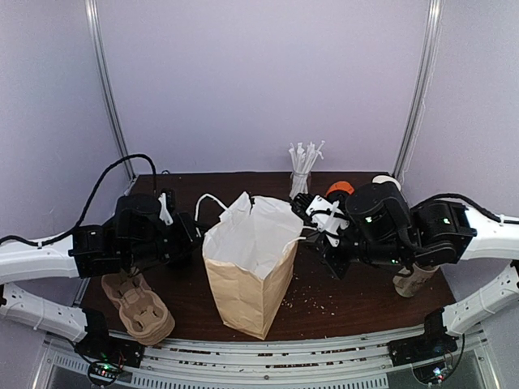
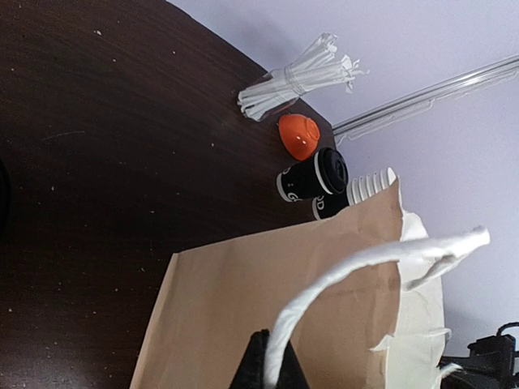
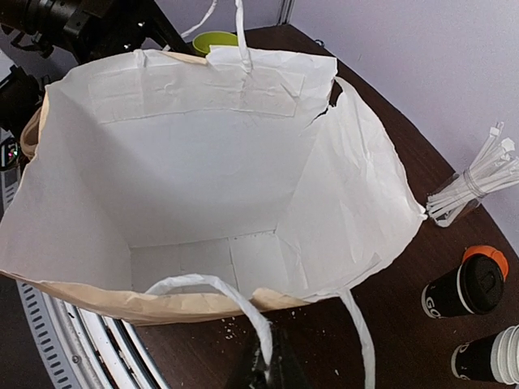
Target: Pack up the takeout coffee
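Table [image 1: 324, 292]: dark brown wood with scattered crumbs; it carries every item below.

Paper bag [image 1: 243, 284]: kraft outside, white inside. It stands upright at the centre with its mouth spread wide. The right wrist view shows a bare floor with nothing packed.

Left gripper [image 2: 272, 365]: fingers closed on the bag's left handle [image 2: 365, 263], a white paper loop arching slackly.

Right gripper [image 3: 263, 369]: fingers pinched closed on the right handle [image 3: 203, 285], holding that side of the mouth apart.

Cup carriers [image 1: 138, 304]: moulded pulp, stacked at the near left, apart from the bag.

Stack of white cups [image 3: 486, 356]: no lids, far right, just beside the next item.

Takeout coffee [image 3: 462, 290]: black cup with black lid and white print, upright on the table at the far right. It is outside the bag and nothing grips it. An orange item [image 2: 298, 134] sits just behind it; what it is cannot be told.

Straws [image 1: 304, 162]: a white bundle in a clear glass at the far edge.

Step in hand, as judged: bag held open, coffee not yet loaded.

Next move calls for: one gripper, probably the right as the nearer one, to release its handle. It would then open around the cup's body, lift it level and lower it upright through the mouth, while the left keeps the bag steady.
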Tool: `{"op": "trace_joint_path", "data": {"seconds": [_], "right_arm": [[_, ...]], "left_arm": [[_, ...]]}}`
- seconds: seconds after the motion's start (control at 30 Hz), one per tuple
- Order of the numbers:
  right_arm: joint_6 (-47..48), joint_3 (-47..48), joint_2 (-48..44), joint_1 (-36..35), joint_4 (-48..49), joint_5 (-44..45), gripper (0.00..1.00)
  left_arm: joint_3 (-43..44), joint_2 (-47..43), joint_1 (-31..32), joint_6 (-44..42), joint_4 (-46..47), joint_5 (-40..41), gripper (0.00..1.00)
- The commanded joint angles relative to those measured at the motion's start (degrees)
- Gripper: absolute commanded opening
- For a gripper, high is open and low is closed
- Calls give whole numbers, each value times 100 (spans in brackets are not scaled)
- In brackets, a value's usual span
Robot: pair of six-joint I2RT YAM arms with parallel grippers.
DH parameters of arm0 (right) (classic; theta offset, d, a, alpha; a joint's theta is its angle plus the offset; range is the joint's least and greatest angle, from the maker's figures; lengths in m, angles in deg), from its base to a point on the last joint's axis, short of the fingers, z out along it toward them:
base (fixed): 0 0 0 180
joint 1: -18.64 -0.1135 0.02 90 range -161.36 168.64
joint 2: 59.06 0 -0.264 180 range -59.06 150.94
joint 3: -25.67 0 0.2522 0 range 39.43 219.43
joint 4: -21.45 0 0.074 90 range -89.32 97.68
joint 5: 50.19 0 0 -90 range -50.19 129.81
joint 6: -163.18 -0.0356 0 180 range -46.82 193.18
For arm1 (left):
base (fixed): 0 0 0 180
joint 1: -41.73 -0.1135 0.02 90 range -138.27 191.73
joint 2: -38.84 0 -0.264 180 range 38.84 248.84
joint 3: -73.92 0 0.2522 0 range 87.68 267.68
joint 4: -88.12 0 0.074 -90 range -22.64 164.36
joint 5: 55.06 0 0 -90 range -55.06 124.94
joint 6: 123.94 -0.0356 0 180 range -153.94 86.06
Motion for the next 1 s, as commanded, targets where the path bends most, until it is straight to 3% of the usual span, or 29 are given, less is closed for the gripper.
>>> {"op": "trace_joint_path", "data": {"seconds": [0.0,0.13,0.37,0.5,0.67,0.97], "right_arm": [[-13,-43,-133,-42,-323,-213,14],[-66,71,-190,-44,-503,-307,41],[-52,616,-222,-39,-845,-386,63],[-56,1073,-225,-43,-1110,-719,74],[-111,1632,-223,-42,-1312,-1156,95],[-84,2070,-313,-44,-1241,-1385,100]], "left_arm": [[-80,126,-40,181,339,-421,0],[21,162,-40,56,186,-333,0],[346,213,-40,-518,-72,-184,0],[453,210,-40,-777,-99,-183,9],[610,156,-40,-1029,-238,-182,20],[812,-84,-40,-1304,-542,-251,41]]}}
